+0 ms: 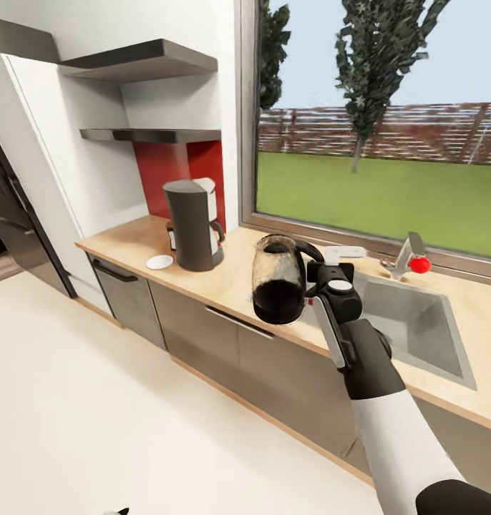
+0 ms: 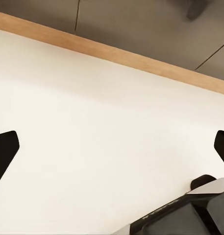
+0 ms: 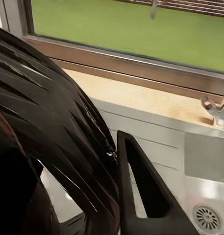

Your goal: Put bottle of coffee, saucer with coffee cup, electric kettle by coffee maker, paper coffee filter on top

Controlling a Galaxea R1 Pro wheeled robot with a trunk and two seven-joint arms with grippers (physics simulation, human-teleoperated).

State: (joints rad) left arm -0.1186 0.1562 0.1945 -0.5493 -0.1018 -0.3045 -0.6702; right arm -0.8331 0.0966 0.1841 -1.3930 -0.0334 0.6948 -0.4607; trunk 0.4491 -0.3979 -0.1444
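Observation:
My right gripper [image 1: 323, 277] is shut on the black loop handle of the electric kettle [image 1: 278, 280]. The clear-glass kettle hangs tilted above the kitchen countertop [image 1: 231, 282], just left of the sink. In the right wrist view the kettle's black handle and lid [image 3: 58, 127] loom close beside one finger [image 3: 146, 196]. The tall dark coffee maker [image 1: 194, 223] stands at the counter's left end below the thin kitchen shelf [image 1: 152, 134]. The white saucer [image 1: 159, 262] lies bare just left of it. My left gripper [image 2: 114, 149] hangs open over the floor.
The steel sink [image 1: 417, 325] with its faucet [image 1: 401, 259] and a red knob [image 1: 419, 265] lies to the right. A window runs behind the counter. A thicker dark slab [image 1: 142, 61] hangs above the shelf. A tall white cabinet [image 1: 38, 172] stands at left. The pale floor [image 1: 131, 415] is open.

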